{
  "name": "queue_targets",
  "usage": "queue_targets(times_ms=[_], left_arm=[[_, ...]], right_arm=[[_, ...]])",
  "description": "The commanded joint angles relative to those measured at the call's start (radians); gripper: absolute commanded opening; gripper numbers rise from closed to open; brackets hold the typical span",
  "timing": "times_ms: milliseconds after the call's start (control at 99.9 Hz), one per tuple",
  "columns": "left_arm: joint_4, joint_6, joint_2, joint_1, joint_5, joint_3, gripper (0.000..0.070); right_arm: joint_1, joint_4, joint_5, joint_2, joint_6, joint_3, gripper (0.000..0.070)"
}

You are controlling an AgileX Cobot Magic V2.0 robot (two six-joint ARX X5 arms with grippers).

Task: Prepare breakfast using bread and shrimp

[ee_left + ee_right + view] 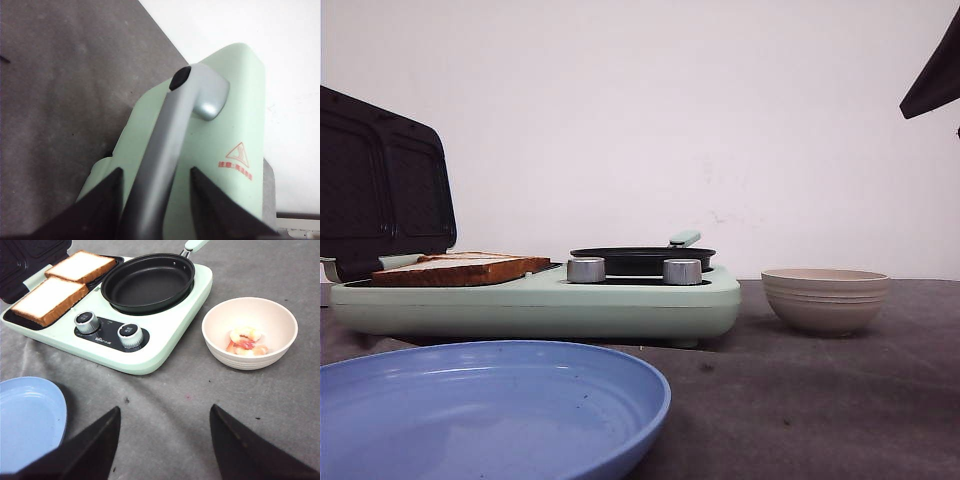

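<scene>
— Hands, what have they got?
— My left hand (155,200) sits spread around the lid's grey handle (165,150); contact I can't tell. Right hand (165,440) gapes wide, holding nothing.
— Food?
— Bread (65,285) lies on the grill plate; shrimp (245,342) in the beige bowl (260,362), three o'clock of the cooker (620,305) on the bench (820,400).

Soft, even light falls from overhead on my worktop (165,405); shadows are faint, only a thin dark band under the bowl (825,299) and the cooker (545,305). The blue plate (480,410) nearest my front camera is slightly soft. My left wrist view is blurred, the grey handle (165,155) smeared, the white wall behind overexposed. My right wrist view is sharp; my fingers (90,450) show as dark silhouettes.
</scene>
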Motion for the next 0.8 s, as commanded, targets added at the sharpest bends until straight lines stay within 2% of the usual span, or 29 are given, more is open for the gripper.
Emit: queue_targets(times_ms=[0,80,420,790], left_arm=[[0.002,0.01,0.013,0.003,0.001,0.017,0.0099],[-0.008,0.022,0.013,0.002,0.001,0.017,0.0001],[-0.017,0.063,0.013,-0.033,-0.005,0.017,0.0004],[-0.081,0.188,0.013,-0.184,-0.111,0.017,0.0004]], right_arm=[[0.008,0.006,0.004,0.003,0.012,0.001,0.034],[0.008,0.006,0.004,0.003,0.012,0.001,0.034],[0.008,0.006,0.004,0.003,0.012,0.001,0.034],[0.008,0.006,0.003,0.003,0.012,0.001,0.034]])
